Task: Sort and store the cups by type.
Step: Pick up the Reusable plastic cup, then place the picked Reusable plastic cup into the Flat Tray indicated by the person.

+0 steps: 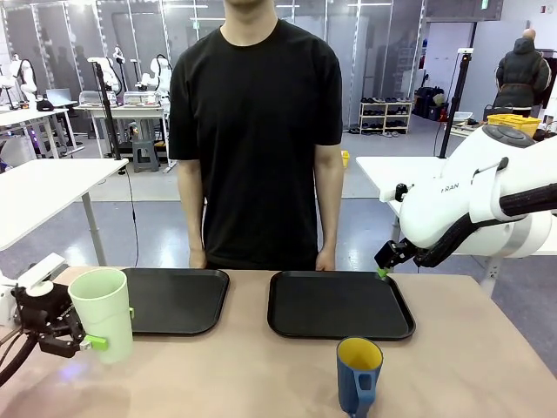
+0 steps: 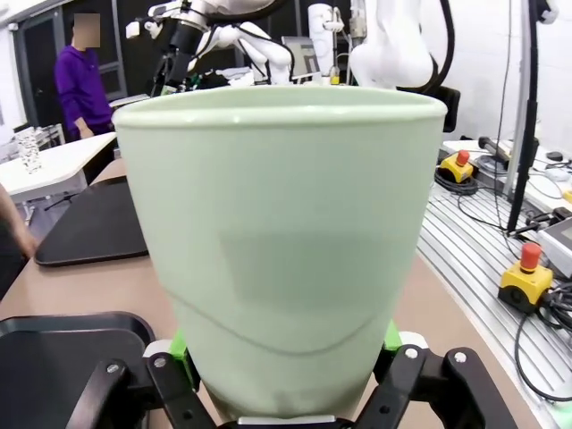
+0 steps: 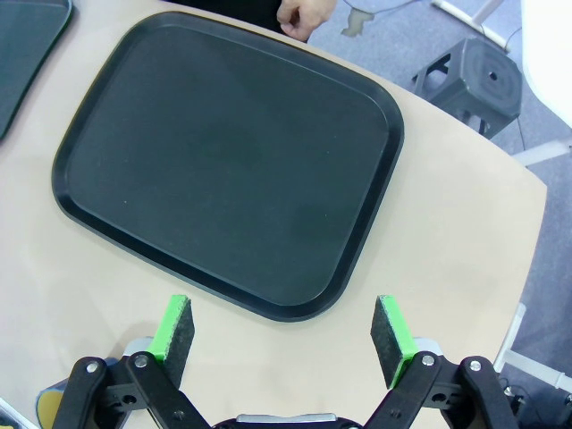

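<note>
Left gripper (image 1: 111, 329) pinches the pale green tumbler (image 1: 101, 300) by the table's (image 1: 261, 366) left edge, possibly lifted. The blue mug (image 1: 358, 374) stands at the front edge, with open tabletop between the two. Right gripper (image 3: 284, 329), fingers spread wide, hovers near the right tray's (image 3: 223, 161) rim.

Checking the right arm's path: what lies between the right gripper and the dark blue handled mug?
The right-hand black rectangular tray, in the front view.
</note>
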Available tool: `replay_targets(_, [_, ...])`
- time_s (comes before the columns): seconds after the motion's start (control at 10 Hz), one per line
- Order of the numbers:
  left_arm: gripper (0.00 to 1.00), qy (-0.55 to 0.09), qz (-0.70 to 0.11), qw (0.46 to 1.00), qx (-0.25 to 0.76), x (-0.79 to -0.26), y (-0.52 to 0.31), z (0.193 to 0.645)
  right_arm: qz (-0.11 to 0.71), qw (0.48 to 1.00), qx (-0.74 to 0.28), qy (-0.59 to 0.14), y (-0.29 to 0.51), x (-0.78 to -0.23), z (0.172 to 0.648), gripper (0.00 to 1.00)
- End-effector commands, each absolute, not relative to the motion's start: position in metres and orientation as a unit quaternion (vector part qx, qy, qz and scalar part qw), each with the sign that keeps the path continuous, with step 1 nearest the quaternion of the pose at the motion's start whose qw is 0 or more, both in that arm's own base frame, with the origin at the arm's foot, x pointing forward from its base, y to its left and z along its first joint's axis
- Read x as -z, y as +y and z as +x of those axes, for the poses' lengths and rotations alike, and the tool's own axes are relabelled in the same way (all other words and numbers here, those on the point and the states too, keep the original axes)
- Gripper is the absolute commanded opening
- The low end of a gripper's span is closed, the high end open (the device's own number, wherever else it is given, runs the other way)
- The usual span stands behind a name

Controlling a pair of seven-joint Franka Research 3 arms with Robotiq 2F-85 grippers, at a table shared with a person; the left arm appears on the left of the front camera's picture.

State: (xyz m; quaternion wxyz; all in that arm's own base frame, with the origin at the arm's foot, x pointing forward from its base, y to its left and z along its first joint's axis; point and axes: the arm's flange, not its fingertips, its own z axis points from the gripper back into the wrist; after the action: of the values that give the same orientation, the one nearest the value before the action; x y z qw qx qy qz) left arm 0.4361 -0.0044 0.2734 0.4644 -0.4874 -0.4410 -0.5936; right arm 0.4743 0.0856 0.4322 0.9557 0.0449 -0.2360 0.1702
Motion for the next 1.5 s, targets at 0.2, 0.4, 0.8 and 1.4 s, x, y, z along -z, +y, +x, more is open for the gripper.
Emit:
replay_targets(0.2, [0.40,-0.437,-0.492,0.459,0.597,-0.2711,-0.0067,0.4373,0.049,0.955,-0.170,-0.237,0.0838,-0.4327,0.4752,1.00])
replay_targets(0.4, [0.40,-0.437,-0.492,0.459,0.597,-0.2711,-0.0067,0.4373,0.049,0.955,-0.170,-0.237,0.0838,-0.4327,0.4752,1.00])
replay_targets(0.8, [0.40,-0.437,-0.492,0.459,0.597,-0.2711,-0.0067,0.4373,0.049,0.955,-0.170,-0.237,0.0838,-0.4327,0.4752,1.00])
replay_targets(1.4, [0.40,-0.437,-0.492,0.459,0.597,-0.2711,-0.0067,0.4373,0.049,0.955,-0.170,-0.237,0.0838,-0.4327,0.4752,1.00])
